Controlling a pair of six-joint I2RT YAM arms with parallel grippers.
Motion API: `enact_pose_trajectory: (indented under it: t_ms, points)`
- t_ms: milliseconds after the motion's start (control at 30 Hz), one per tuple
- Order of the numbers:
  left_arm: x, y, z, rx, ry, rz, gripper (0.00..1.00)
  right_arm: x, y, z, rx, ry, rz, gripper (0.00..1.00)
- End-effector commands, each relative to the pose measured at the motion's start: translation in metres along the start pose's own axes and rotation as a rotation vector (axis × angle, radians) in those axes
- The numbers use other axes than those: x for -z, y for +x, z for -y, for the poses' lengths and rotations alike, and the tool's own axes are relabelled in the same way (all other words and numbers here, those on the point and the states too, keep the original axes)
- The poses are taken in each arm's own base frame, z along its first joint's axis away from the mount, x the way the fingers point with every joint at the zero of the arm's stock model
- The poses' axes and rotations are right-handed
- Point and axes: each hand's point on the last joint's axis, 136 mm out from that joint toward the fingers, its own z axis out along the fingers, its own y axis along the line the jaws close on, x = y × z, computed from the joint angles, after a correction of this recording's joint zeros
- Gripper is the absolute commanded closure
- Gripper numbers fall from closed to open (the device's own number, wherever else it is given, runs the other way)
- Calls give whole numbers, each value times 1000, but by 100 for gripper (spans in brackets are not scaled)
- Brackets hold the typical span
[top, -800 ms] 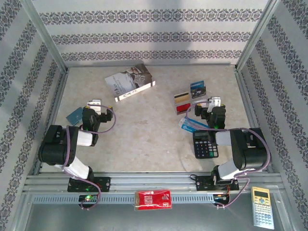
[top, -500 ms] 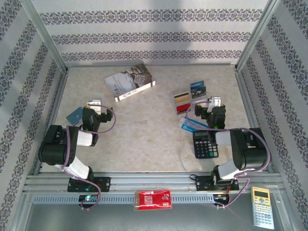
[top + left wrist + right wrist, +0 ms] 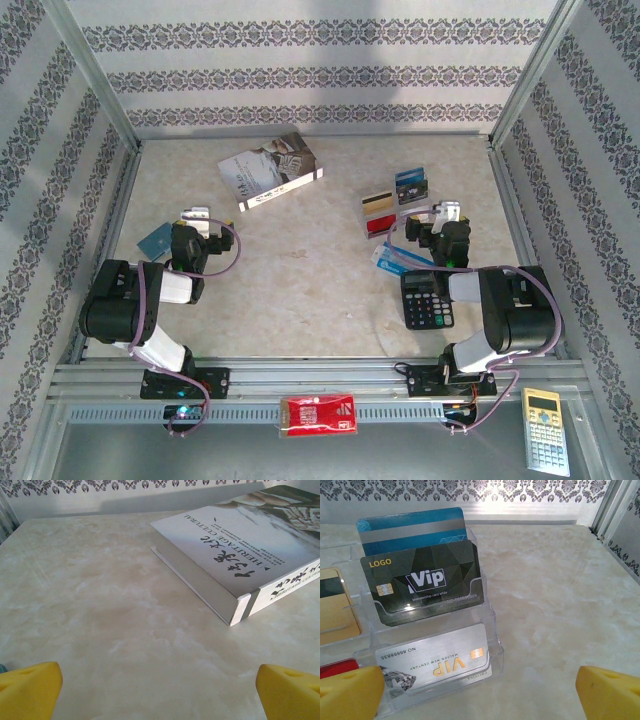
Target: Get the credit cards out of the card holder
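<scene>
Yellow-tipped left tool [image 3: 159, 690] (agape) unmoved

Light is bright, even and diffuse in all views. Left wrist: the book [image 3: 240, 555] throws only a faint soft shadow along its near edge. Right wrist: blown-out glare along the far wall base, and sheen on the clear card holder [image 3: 492, 625]. Top view is sharp, though the posts splay at the edges.
</scene>
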Motion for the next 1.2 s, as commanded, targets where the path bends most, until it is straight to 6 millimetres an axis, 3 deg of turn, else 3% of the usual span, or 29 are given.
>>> enact_pose_trajectory:
  t_ms: [0,100,233,400,567,700,800,900,1167]
  points:
    - [-4,-1,0,8,13,-9,0,-2,-8,-2,-12,-18,31,2]
    - [0,-3,5,-6,38,13,0,6,-16,0,-16,-9,65,2]
    - [12,-14,-4,15,-6,57,0,20,-36,1,-16,0,95,2]
    - [33,-46,-13,46,-50,61,0,38,-57,8,-32,62,115,2]
    - [61,-86,-20,202,-71,79,0,55,-74,7,-197,73,47,2]
    - [84,-100,-25,453,-83,89,0,65,-81,-5,-325,13,-47,2]
    - [91,-106,3,500,84,44,0,66,-87,-23,-401,-82,-101,2]
    - [90,-100,13,564,139,7,0,62,-90,-39,-476,-148,-193,2]
    - [89,-57,-14,585,-62,-133,0,43,-75,-88,-596,-336,-362,2]
